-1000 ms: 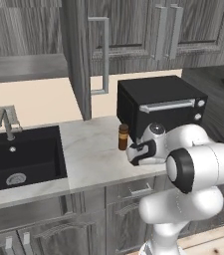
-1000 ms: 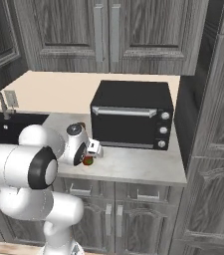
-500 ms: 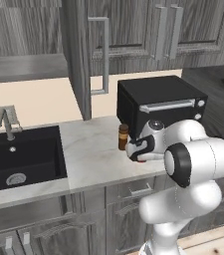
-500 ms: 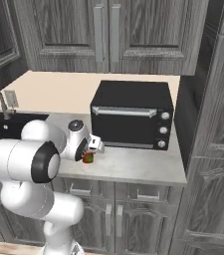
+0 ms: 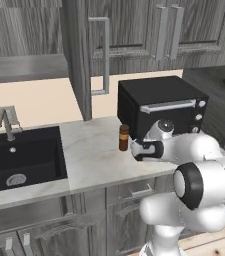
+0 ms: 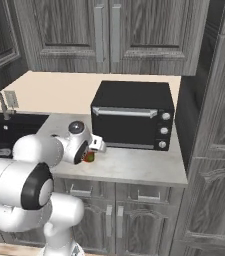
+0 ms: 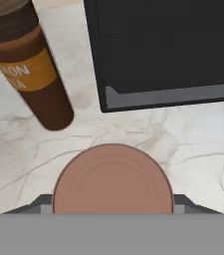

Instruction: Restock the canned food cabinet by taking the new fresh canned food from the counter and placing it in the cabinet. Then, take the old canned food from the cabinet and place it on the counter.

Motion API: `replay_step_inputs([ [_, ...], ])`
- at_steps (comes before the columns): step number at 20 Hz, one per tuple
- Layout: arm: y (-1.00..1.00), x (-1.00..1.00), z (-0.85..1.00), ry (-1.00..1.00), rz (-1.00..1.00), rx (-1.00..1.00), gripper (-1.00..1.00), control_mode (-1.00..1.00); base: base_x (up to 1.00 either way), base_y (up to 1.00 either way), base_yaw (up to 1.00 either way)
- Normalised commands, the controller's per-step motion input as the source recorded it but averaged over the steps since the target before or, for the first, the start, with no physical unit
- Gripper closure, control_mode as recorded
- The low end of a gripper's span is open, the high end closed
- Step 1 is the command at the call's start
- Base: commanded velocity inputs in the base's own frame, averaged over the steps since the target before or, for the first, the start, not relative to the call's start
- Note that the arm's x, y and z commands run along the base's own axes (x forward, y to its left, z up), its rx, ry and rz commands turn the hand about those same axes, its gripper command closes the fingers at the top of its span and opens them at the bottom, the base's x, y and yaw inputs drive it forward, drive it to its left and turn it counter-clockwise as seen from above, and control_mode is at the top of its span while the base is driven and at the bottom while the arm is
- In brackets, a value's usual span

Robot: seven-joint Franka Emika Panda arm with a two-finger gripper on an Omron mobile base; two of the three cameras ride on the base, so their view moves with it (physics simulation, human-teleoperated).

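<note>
A can with a round copper-coloured lid [image 7: 112, 180] is held just above the marbled counter [image 5: 95, 161], just in front of the black toaster oven [image 5: 159, 102]. My gripper [image 7: 112, 201] is closed on it, with one fingertip at each side of the lid. From the right base view the can [image 6: 88, 158] shows a red and green label under the hand. A taller brown can with an orange label [image 5: 124, 137] stands close beside it, apart from the fingers. The grey cabinet [image 5: 24, 35] hangs above with its door [image 5: 80, 55] swung open.
The black sink [image 5: 21, 160] with its tap [image 5: 8, 121] lies to the left in the counter. The toaster oven [image 6: 131, 117] stands right behind the hand. Closed wall cabinets [image 6: 104, 35] hang above it, and a tall cabinet [image 6: 214, 125] bounds the right.
The hand has shifted slightly towards the toaster oven and holds the can; the brown can has not moved.
</note>
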Motion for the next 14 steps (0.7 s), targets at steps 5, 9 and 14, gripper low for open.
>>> replay_step_inputs([
  [5,-0.41,-0.82,0.99,-0.25,0.00,0.03,1.00,-1.00,0.00,0.00,0.00],
  [9,-0.30,-0.96,1.00,-0.23,0.00,0.00,1.00,-1.00,0.00,0.00,0.00],
  [14,-0.17,-0.97,1.00,-0.14,0.00,0.00,1.00,-1.00,0.00,0.00,0.00],
])
